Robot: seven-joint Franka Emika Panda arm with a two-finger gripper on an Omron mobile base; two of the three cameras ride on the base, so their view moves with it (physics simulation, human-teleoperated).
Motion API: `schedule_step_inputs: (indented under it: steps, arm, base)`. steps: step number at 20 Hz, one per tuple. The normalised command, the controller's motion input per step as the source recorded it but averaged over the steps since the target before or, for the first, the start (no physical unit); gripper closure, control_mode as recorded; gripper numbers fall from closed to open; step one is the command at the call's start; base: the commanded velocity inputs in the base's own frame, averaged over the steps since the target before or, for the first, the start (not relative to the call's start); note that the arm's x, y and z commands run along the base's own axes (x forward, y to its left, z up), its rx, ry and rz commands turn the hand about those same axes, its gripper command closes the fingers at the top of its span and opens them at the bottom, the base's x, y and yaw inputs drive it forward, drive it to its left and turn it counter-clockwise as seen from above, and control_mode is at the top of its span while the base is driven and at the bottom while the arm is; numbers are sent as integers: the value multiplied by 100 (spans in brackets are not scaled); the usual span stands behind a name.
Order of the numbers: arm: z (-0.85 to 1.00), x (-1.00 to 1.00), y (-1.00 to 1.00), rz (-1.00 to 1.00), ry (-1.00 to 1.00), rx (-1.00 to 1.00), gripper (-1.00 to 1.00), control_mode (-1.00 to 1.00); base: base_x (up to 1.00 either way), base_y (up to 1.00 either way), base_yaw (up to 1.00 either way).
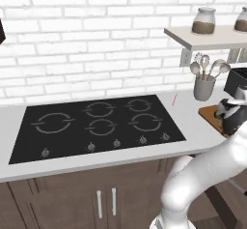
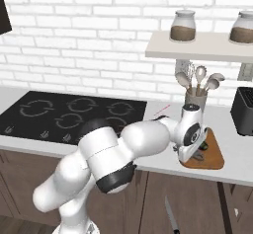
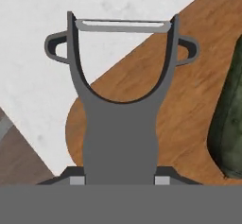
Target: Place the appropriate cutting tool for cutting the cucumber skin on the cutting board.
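In the hand view a dark grey Y-shaped peeler, the cutting tool (image 3: 120, 124), stands up from between my fingertips, with its blade bar at the top. My gripper (image 3: 120, 178) is shut on its handle. Behind it lies the rounded corner of the brown cutting board (image 3: 189, 90), and the peeler's head reaches past that corner over the white counter. The dark green cucumber (image 3: 231, 124) lies on the board at the right edge. In the right base view my gripper (image 2: 193, 154) points down over the board's (image 2: 213, 155) left part. The left base view shows the gripper (image 1: 226, 121) above the board (image 1: 208, 113).
A grey utensil holder (image 2: 196, 99) with spoons and a whisk stands just behind the board. A black toaster (image 2: 243, 110) is to its right, a shelf (image 2: 197, 45) with jars above. The black cooktop (image 1: 96, 124) lies to the left. A knife-like thing (image 2: 170, 215) shows low before the cabinets.
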Motion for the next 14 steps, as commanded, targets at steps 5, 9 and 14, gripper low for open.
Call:
schedule_step_inputs:
  steps: [5, 9, 14]
  arm:
    - [-7, 50, -24, 11, 3, 11, 100, -100]
    - [-7, 29, -16, 6, 5, 8, 100, -100]
    - [-62, 17, 6, 4, 5, 0, -100, -100]
  base:
    - [0, 0, 0]
    - [0, 0, 0]
    - [0, 0, 0]
